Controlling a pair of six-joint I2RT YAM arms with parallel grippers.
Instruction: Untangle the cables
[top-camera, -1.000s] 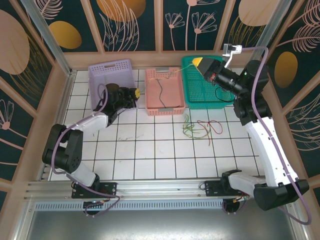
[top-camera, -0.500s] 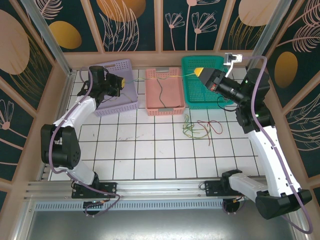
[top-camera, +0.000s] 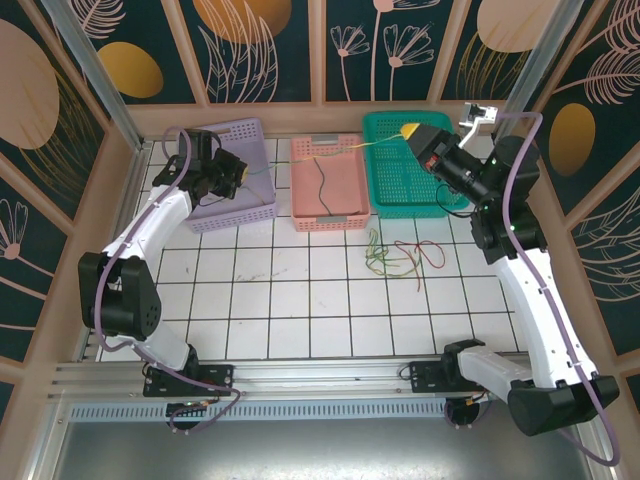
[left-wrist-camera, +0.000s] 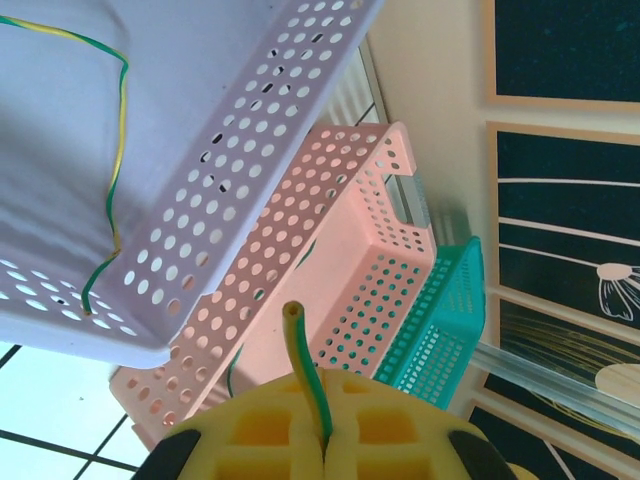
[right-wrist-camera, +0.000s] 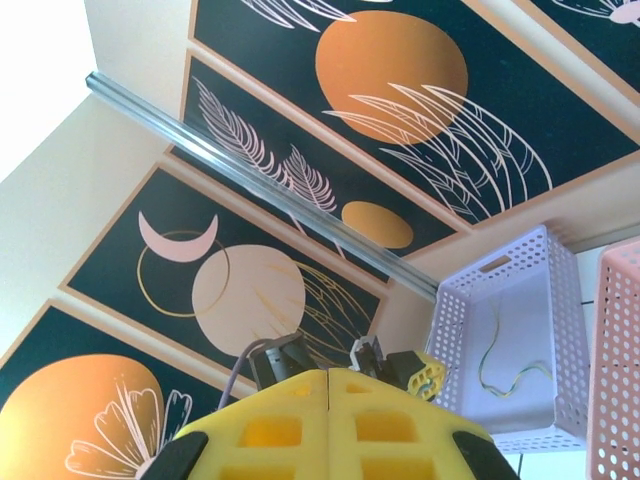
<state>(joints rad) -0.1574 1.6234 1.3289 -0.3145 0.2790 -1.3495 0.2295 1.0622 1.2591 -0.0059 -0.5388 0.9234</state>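
Where left tool clamps, yellow-green cable pokes out

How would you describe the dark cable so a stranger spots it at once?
Along the far edge of the table, find the pink basket between the lilac basket and green basket. The dark cable lies lengthwise inside it, unlike the green cable and red cable on the tiles.

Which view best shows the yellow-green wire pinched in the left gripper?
Left wrist: the yellow-green wire rises close-up from the shut left gripper. Top external shows a faint thread; right wrist, the gripper far off.
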